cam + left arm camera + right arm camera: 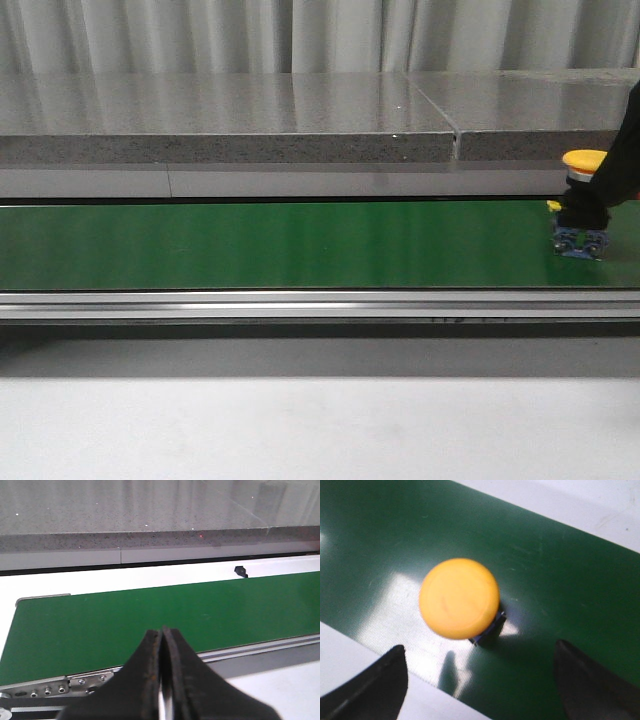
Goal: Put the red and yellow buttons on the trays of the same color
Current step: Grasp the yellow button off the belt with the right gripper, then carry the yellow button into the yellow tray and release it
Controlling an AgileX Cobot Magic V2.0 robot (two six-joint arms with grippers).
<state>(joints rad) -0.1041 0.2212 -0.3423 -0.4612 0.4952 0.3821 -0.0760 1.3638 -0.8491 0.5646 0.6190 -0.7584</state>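
Observation:
A yellow button (584, 160) stands upright on the green belt (280, 245) at the far right, its blue base (580, 243) resting on the belt. From above, its yellow cap (459, 598) lies just ahead of my right gripper (480, 647), which is open with both fingers wide apart and off the button. The right arm (625, 150) shows as a dark shape at the front view's right edge. My left gripper (162, 630) is shut and empty over the belt's near rail. The red button and the trays are out of view.
A grey stone ledge (230, 130) runs behind the belt. A metal rail (300, 303) borders its near side, with the white table (300, 420) in front. A small black part (241, 571) sits on the white strip beyond the belt.

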